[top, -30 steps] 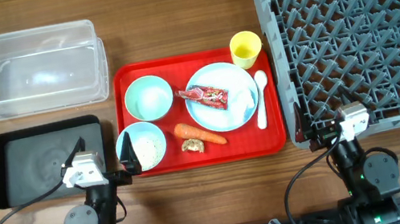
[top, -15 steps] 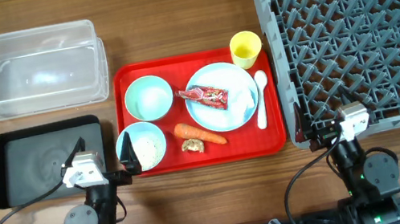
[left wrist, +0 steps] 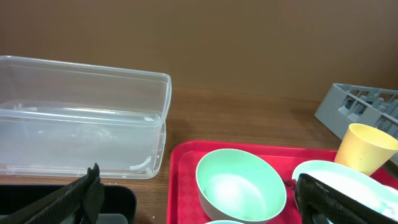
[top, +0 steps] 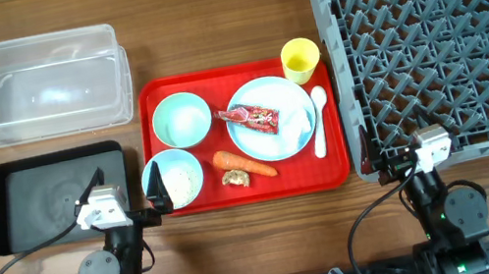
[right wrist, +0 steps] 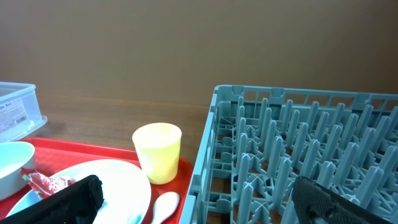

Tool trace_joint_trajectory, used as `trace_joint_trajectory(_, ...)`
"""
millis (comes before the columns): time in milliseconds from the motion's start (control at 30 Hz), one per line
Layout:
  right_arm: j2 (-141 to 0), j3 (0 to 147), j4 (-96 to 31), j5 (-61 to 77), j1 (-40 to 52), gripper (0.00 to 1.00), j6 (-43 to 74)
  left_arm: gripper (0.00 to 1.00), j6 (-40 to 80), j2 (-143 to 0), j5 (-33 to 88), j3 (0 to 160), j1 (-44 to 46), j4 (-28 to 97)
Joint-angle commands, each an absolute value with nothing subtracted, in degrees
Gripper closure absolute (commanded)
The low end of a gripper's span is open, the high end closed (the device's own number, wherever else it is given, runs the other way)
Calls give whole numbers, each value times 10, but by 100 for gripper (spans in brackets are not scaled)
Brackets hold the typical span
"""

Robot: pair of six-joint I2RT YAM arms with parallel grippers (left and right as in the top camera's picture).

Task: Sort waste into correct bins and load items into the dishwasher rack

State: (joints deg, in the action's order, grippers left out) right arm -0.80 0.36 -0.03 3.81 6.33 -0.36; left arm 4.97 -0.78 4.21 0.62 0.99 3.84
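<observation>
Nothing moves: the left hand point(left wrist: 198, 177) at 7 o'clock and the right hand point(right wrist: 196, 186) at 5 o'clock stay wide and empty, so the sorting is not yet begun.

Bench: brown wood-grain top point(top: 243, 247), grain running sideways.
Wall: plain brown panel point(left wrist: 199, 37) behind bench.
Light: even, soft.

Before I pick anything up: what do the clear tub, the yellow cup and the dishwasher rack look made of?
The clear tub looks like thin transparent plastic, glossy; the table shows through its walls. The yellow cup is likely opaque plastic, with even colour and a soft sheen; melamine cannot be ruled out. The dishwasher rack looks like moulded grey plastic with a dull finish, uniform pegs and lattice walls.
</observation>
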Motion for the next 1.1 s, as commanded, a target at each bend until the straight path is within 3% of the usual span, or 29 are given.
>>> trace_joint_trajectory(0, -10, 3, 1, 41, 63, 0, -14, 0, 41, -3, 49, 3, 5, 41)
trace_joint_trajectory(567, -10, 3, 1, 41, 63, 0, 7, 0, 42, -4, 50, 3, 5, 41)
trace_joint_trajectory(700, -10, 5, 0, 46, 63, 0, 62, 0, 115, -4, 51, 3, 5, 37)
trace_joint_trajectory(1067, -79, 124, -58, 45, 63, 1, 38, 0, 198, -53, 66, 92, 5, 87)
